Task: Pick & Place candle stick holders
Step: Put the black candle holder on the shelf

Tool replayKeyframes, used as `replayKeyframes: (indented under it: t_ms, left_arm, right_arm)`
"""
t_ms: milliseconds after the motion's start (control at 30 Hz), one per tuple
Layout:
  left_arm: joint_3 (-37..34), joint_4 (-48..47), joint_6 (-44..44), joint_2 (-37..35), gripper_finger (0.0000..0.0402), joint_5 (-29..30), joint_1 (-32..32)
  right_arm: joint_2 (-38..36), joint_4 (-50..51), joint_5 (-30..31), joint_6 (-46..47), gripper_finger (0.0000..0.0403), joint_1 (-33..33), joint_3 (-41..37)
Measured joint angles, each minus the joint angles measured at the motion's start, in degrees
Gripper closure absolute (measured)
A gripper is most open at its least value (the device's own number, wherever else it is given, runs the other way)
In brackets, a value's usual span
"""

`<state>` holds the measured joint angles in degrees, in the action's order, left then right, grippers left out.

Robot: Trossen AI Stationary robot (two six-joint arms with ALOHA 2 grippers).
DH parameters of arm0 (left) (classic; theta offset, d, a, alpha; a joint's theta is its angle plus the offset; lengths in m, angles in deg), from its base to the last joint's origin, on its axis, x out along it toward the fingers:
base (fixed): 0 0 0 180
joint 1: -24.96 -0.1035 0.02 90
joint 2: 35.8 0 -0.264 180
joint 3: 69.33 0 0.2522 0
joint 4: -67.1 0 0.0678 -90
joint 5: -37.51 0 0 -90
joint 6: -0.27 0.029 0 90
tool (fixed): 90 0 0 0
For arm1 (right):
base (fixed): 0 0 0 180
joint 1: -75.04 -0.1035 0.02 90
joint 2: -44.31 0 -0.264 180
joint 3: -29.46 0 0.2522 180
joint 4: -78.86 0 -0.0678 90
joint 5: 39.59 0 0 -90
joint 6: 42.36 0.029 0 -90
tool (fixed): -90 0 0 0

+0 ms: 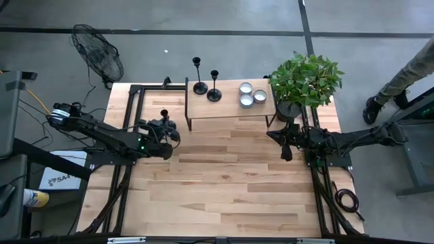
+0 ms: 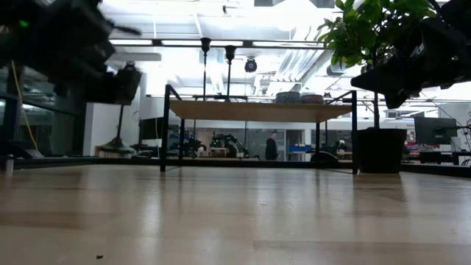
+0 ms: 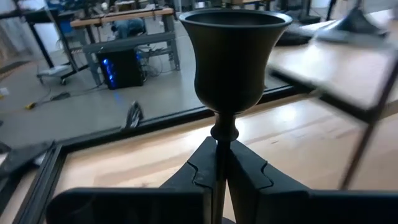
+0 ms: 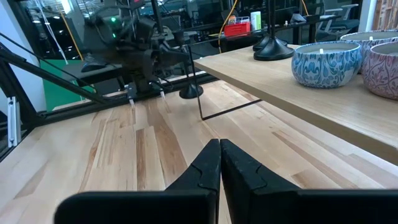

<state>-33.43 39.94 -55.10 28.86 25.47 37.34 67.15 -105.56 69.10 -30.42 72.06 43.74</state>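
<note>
Wooden surface [image 1: 224,183] is mostly bare in the middle, so there is free room for carrying. At its far edge stands a low raised shelf [image 1: 230,108] on a black frame, and it looks like the drop-off spot, since two candle stick holders [image 1: 206,81] already stand upright on its left part, close beside each other. Potted plant [image 1: 304,81] sits at the shelf's right end, out of the carry path. Three candle tins [image 1: 251,95] sit grouped on the shelf's right half, apart from the holders, leaving the left part free.

Left arm reaches in from the left; left hand [image 1: 163,129] is just off the shelf's left front corner, raised above the surface. It is clenched on the thin stem of the third candle stick holder [image 3: 233,56], just under the cup, which keeps the holder upright and its base hanging free below the fingers [image 3: 249,180]. Likely step: carrying it to join the other two; the shelf's edge and frame are the things to clear.

Right hand [image 4: 219,163] waits near the plant, right of the shelf, fingers pressed together, grasping nothing, pointed across the surface toward the left arm.
</note>
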Motion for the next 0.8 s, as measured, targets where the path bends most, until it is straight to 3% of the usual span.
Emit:
replayKeyframes:
  t_ms: [533, 800]
  left_arm:
    - [12.02, -0.21, 25.21, -0.87, 0.0385, -2.35, 0.0]
    - [16.17, -0.47, 35.37, -0.87, 0.0385, 2.27, -0.02]
  right_arm:
    - [-0.01, -0.02, -0.01, 0.01, 0.0398, -0.02, 0.01]
    - [-0.01, -0.02, -0.01, -0.01, 0.0398, -0.01, -0.01]
